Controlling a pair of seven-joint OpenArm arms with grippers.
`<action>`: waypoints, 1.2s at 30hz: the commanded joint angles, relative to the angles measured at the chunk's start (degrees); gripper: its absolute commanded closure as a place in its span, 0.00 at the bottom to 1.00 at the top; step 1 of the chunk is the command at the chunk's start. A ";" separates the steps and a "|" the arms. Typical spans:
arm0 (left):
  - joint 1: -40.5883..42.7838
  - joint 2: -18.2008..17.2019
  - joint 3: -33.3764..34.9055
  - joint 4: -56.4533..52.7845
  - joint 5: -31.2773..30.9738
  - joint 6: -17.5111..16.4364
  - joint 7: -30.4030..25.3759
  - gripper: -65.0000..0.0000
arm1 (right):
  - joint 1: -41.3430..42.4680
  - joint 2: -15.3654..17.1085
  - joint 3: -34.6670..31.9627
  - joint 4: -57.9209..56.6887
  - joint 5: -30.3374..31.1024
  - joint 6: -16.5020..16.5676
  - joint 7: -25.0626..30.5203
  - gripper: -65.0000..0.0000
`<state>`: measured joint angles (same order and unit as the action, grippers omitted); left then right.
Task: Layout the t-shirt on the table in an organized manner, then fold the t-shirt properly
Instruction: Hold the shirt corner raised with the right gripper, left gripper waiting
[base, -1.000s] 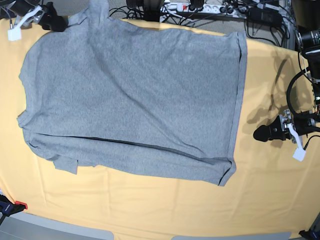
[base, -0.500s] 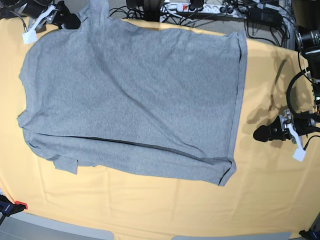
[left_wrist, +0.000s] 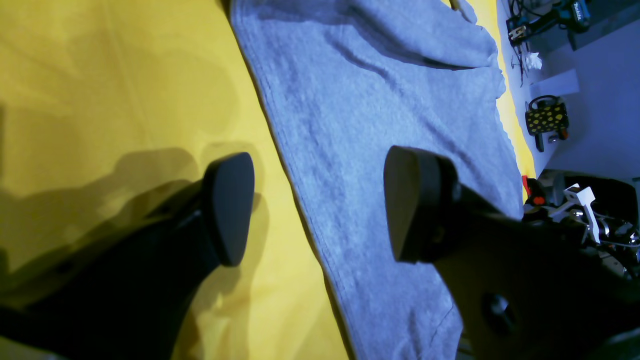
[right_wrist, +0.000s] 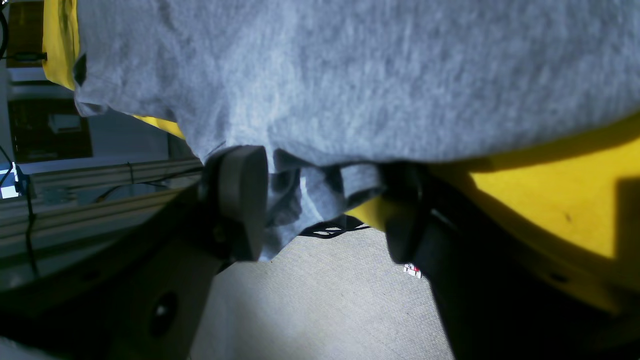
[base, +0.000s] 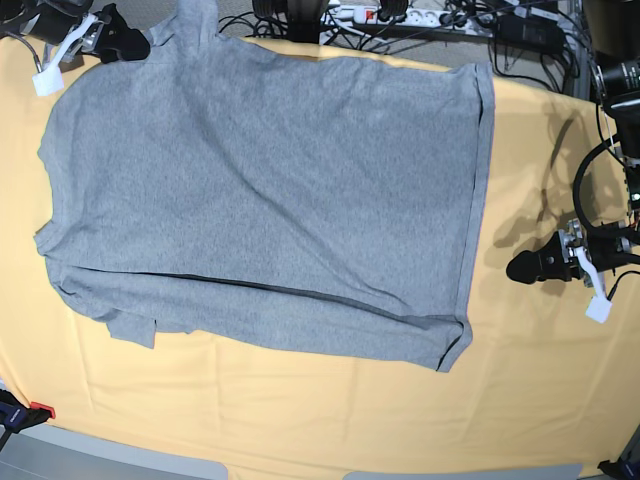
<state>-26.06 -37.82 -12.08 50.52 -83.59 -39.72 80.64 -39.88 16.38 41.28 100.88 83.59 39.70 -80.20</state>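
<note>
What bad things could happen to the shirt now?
1. One sleeve of the t-shirt hangs over the far edge of the table. If the right gripper, open around it, misses, the sleeve may stay dangling.
2. The near sleeve is tucked under with a long crease, so a fold might come out crooked.
3. The left gripper hovers open by the hem and could rumple it.

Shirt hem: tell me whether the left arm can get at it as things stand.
Probably yes. The left gripper hangs open beside the t-shirt hem, and only bare table lies between them.
</note>
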 joint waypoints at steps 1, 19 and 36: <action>-1.60 -1.22 -0.50 0.92 -1.41 -0.28 -0.64 0.36 | -0.50 0.76 0.37 0.76 1.41 0.30 0.20 0.42; -1.60 -1.22 -0.50 0.92 -1.41 -0.28 -0.64 0.36 | -1.57 1.57 0.39 0.76 -0.09 0.30 0.20 0.45; -1.60 -1.22 -0.50 0.92 -1.41 -0.28 -0.64 0.36 | -1.57 1.55 0.39 0.76 -0.07 0.30 0.20 1.00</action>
<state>-26.06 -37.82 -12.08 50.52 -83.59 -39.72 80.64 -40.99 17.12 41.28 100.88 82.32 39.70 -80.20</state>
